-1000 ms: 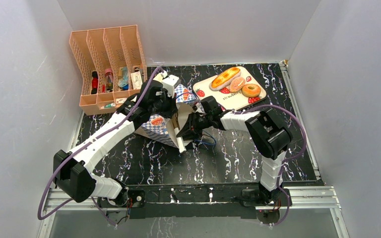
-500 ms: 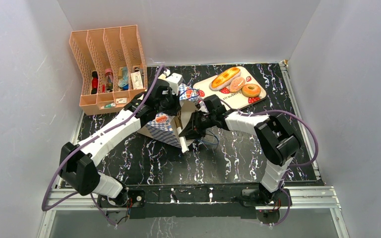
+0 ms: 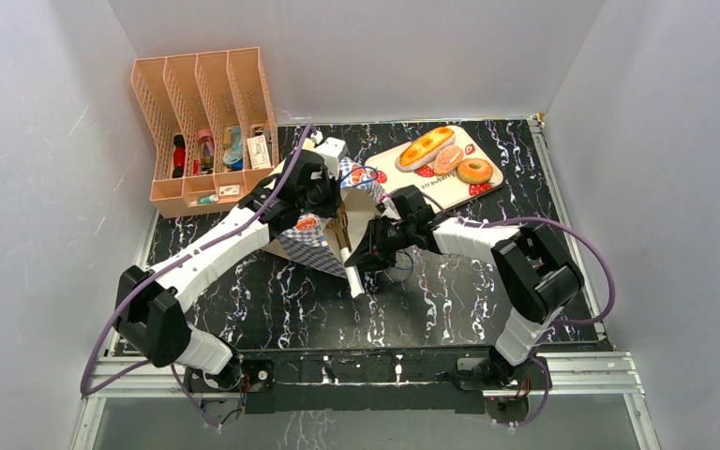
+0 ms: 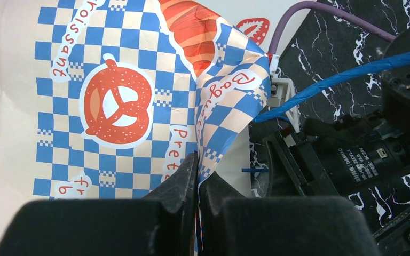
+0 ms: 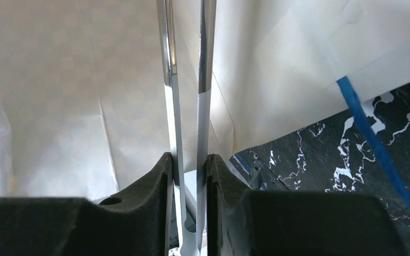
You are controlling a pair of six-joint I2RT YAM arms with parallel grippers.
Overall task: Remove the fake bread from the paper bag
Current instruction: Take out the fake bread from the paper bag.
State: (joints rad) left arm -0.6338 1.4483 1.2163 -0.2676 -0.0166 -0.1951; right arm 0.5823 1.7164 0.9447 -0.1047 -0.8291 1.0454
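Noting scene, big to small

Table [image 3: 450,300]: black marble top, both arms reach to centre. Rack [image 3: 202,112]: peach, far-left corner, well apart from the work.

Bag [image 3: 314,239]: tipped on its side mid-table, checkered band showing, mouth toward R arm. White inside shows in R wrist view.

Tray [image 3: 450,187]: strawberry print, far right of bag, near it; can't tell if touching. On it: loaf [image 3: 426,147], round piece [image 3: 447,159] just beside it, donut [image 3: 474,171] at right end. So 3 bread pcs are out of the bag.

L gripper [image 4: 198,170]: fingers together, pinched on a fold of bag paper at the mouth edge, prob. holding the mouth up. R gripper [image 5: 188,162]: clamped on tongs [image 5: 207,53], both metal blades squeezed btw its fingers, blades running into the bag. Tong tips out of frame, so can't tell if they hold anything.

Cord [image 5: 371,133]: thin, blue, trails over table beside the mouth.

Progress, my read: mostly done, 3 pcs on tray. No bread seen inside bag in either wrist view, but the deep end is hidden. Any pc left would be down there. Remaining: probe w/ tongs, lift out, set on tray; if nothing's there, just pull tongs out and let go of bag
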